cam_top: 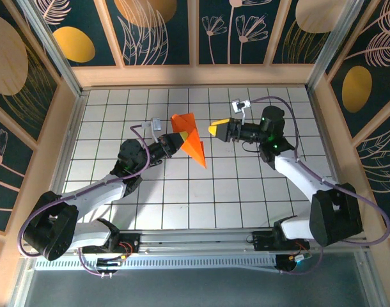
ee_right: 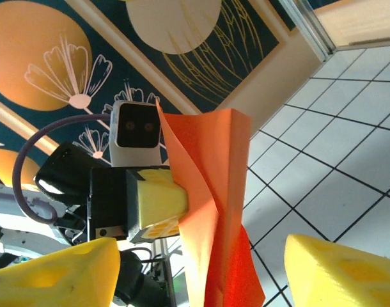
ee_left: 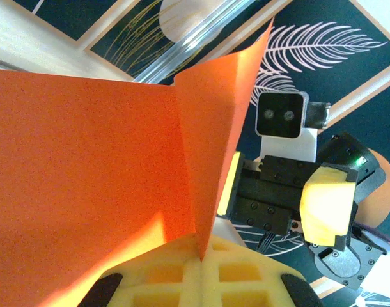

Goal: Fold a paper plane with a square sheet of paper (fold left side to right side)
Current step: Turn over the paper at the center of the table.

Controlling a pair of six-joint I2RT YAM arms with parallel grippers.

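The square sheet of paper (cam_top: 190, 139) is a creased bright orange wedge held up off the table, its point aimed down and to the right. My left gripper (cam_top: 178, 142) is shut on its left edge. In the left wrist view the yellow pads (ee_left: 246, 275) pinch the paper (ee_left: 86, 173) along a fold, with the left gripper (ee_left: 201, 256) closed tight. My right gripper (cam_top: 215, 130) stands open just right of the paper, apart from it. In the right wrist view its yellow fingers (ee_right: 54, 275) spread wide on either side of the hanging paper (ee_right: 214, 185), with the right gripper (ee_right: 202, 256) touching nothing.
The white gridded table (cam_top: 182, 204) lies below both arms. Wooden walls (cam_top: 195, 75) with dark floral panels enclose it on three sides. Both arms meet over the table's middle, near the back.
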